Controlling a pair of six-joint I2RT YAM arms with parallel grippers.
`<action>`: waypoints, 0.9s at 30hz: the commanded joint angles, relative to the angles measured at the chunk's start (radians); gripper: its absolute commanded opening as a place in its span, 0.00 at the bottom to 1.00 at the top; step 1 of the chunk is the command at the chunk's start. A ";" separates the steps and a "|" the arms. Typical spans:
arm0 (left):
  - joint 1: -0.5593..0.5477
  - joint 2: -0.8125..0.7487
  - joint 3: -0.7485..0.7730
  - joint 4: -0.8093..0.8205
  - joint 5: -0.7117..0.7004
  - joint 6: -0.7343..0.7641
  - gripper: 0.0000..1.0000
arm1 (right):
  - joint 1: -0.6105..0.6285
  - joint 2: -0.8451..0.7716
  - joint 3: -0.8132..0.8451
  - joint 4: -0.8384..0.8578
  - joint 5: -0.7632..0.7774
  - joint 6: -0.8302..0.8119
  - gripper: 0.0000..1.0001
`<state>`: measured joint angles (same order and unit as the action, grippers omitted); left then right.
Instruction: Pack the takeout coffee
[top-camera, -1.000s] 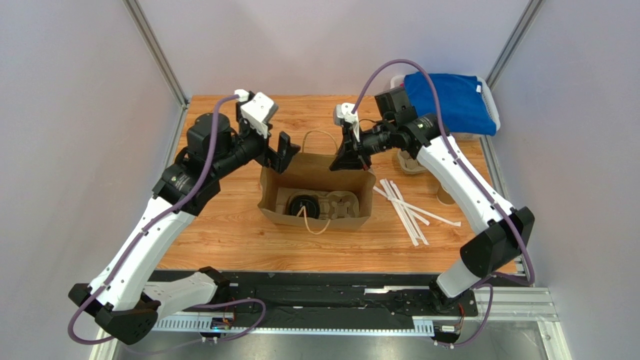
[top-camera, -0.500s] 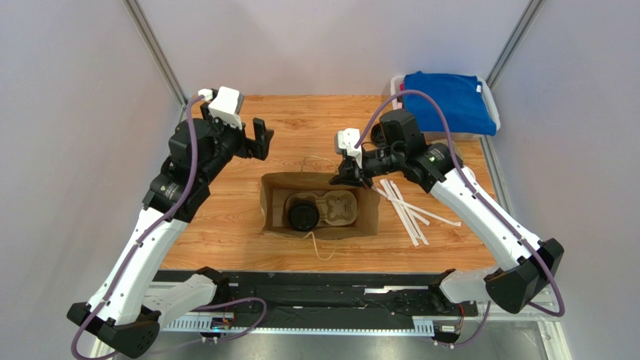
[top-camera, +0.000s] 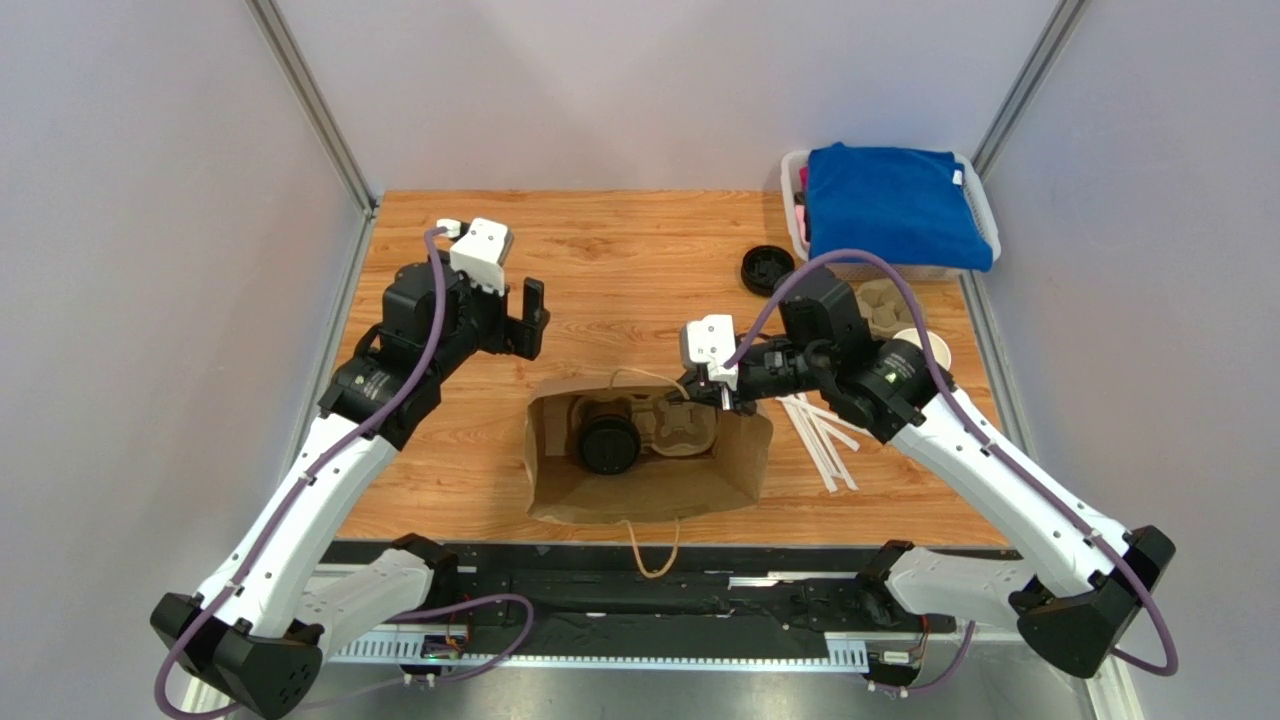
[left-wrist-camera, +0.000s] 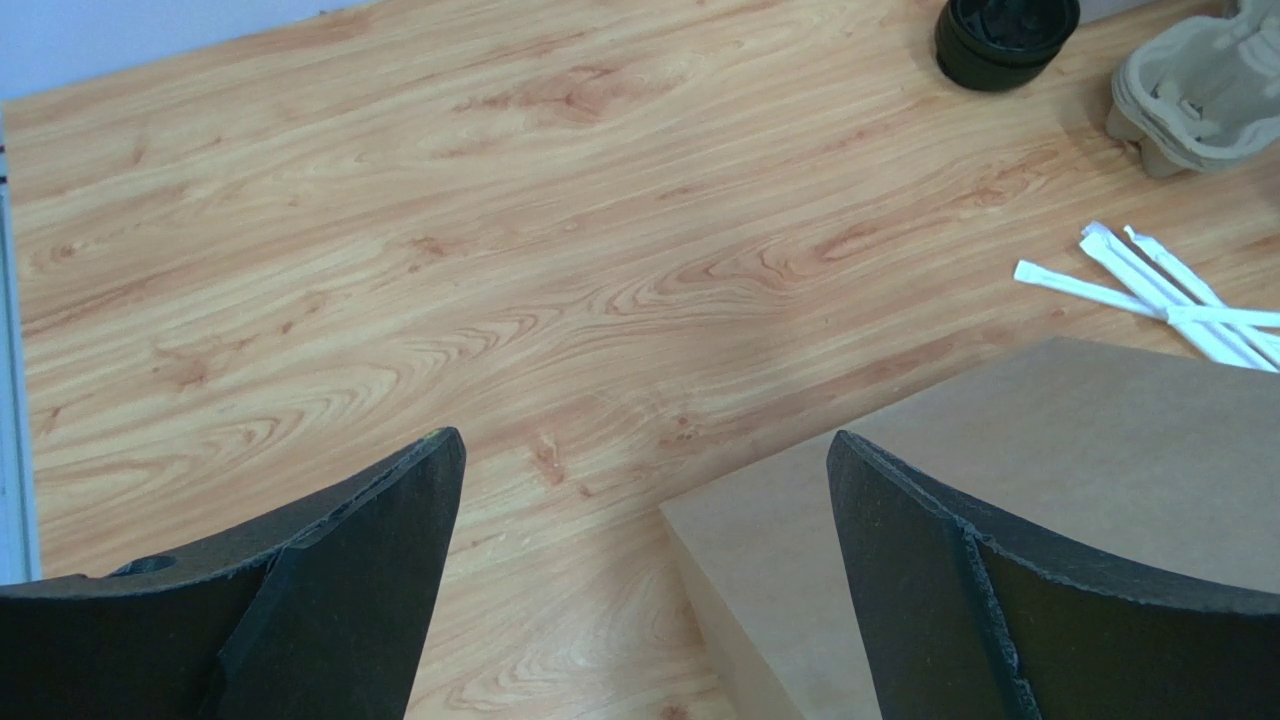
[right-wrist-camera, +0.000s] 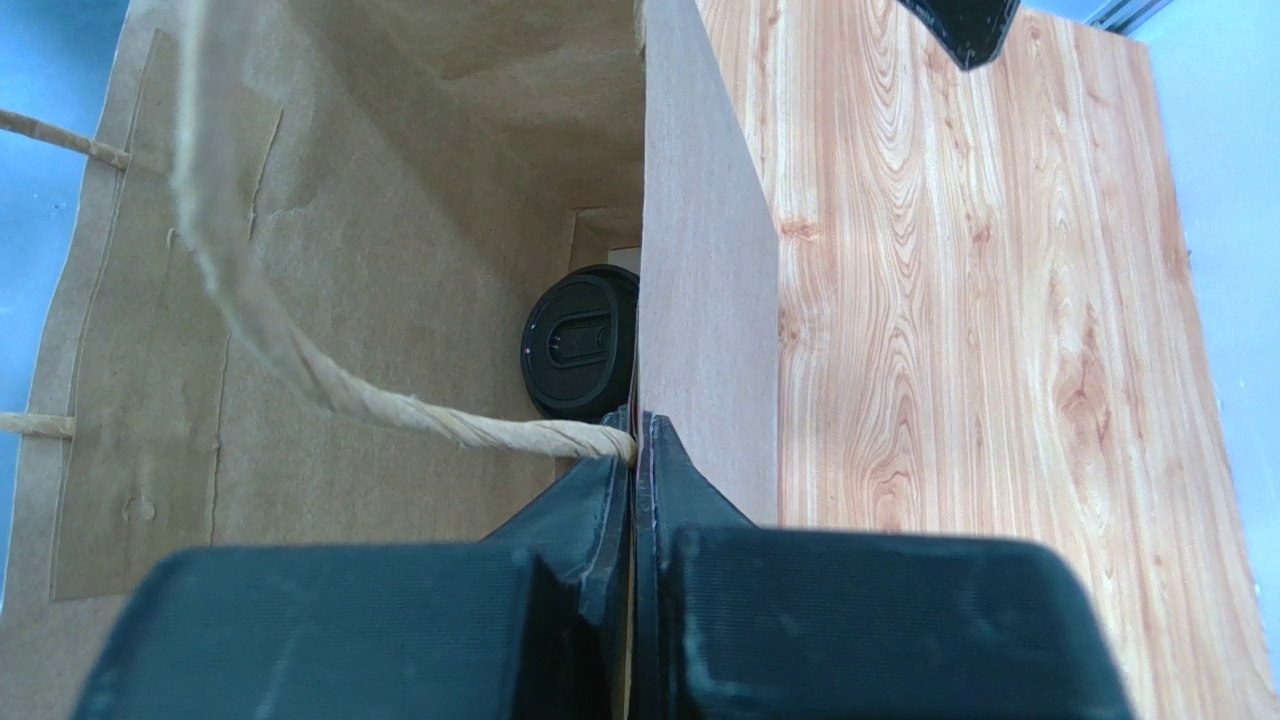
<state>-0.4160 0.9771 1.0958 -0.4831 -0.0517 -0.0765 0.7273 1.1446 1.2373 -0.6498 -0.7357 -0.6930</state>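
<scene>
The top camera is looking down from high above the near edge, taking in the whole table (top-camera: 601, 255). The left wrist camera is facing down at the wood, catching an outer wall of the paper bag (left-wrist-camera: 1052, 480) and the straws (left-wrist-camera: 1112, 294). The right wrist camera is sitting close at the bag's rim, peering in at the takeout coffee (right-wrist-camera: 579, 342), also showing from above.

bag (top-camera: 661, 488): brown | takeout coffee (top-camera: 609, 444): black lid | table (top-camera: 601, 255): orange woodgrain | cloth (top-camera: 894, 203): blue
</scene>
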 joint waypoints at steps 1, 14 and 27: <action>0.006 -0.018 -0.013 0.015 0.026 -0.005 0.99 | 0.023 -0.052 -0.036 0.045 0.038 -0.039 0.00; 0.014 0.026 -0.010 0.017 0.012 0.006 0.99 | -0.003 0.067 0.034 0.085 0.105 0.015 0.00; 0.083 0.067 0.001 0.012 0.036 0.017 0.99 | -0.204 0.454 0.439 0.001 -0.054 0.133 0.00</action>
<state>-0.3557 1.0386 1.0740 -0.4824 -0.0311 -0.0723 0.5667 1.5314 1.5394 -0.6228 -0.7193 -0.6170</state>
